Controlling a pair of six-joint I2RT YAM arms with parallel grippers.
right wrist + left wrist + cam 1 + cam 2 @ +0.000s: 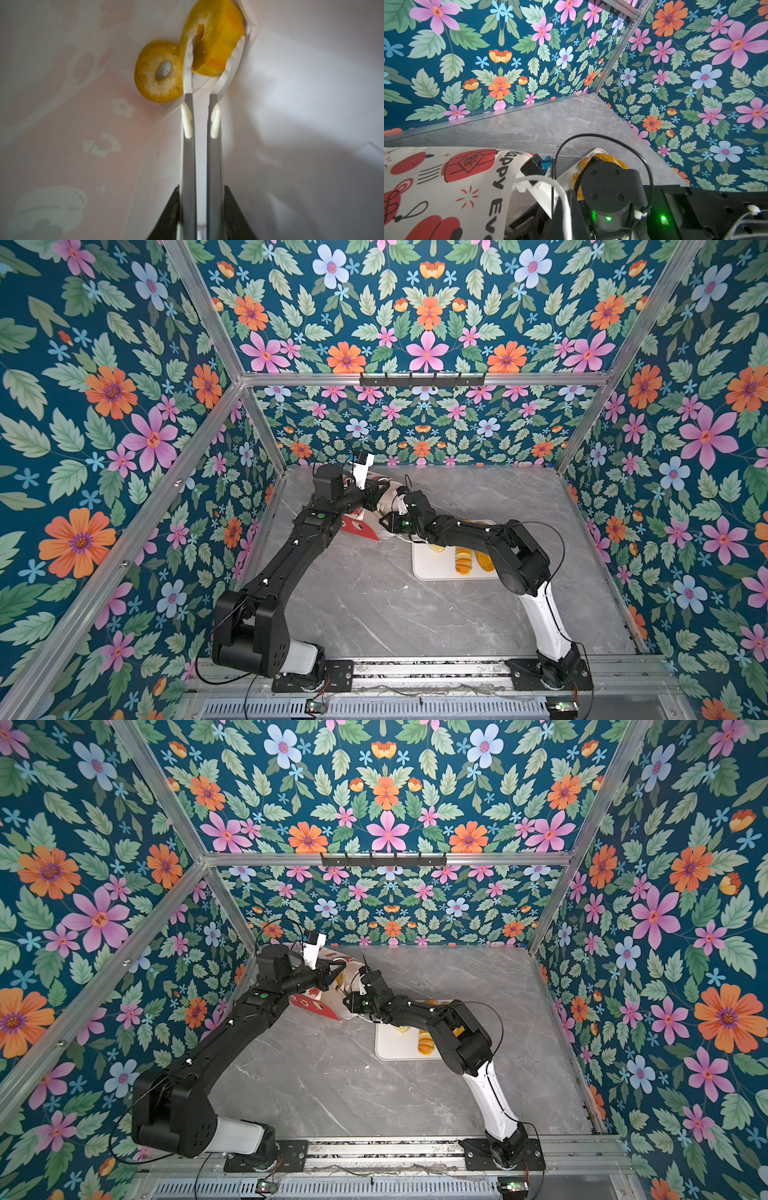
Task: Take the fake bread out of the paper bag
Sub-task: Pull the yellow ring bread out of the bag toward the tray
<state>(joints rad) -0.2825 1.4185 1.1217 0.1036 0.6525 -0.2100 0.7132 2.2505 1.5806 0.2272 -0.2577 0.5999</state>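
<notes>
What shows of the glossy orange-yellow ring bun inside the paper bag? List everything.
The glossy orange-yellow ring bun sits at the closed end of the white-lined paper bag, beside a pale ring-shaped bagel. Its floury face and centre hole show. The right gripper is shut on it: one white finger across that face, one on the smooth rim.

Red printed paper bag [359,529] is set toward the counter's back left corner; pale bagel [158,71] and glossy ring bun [216,41] are seen inside; ridged loaf [463,561] and seeded loaf [484,562] are laid mid-counter.
</notes>
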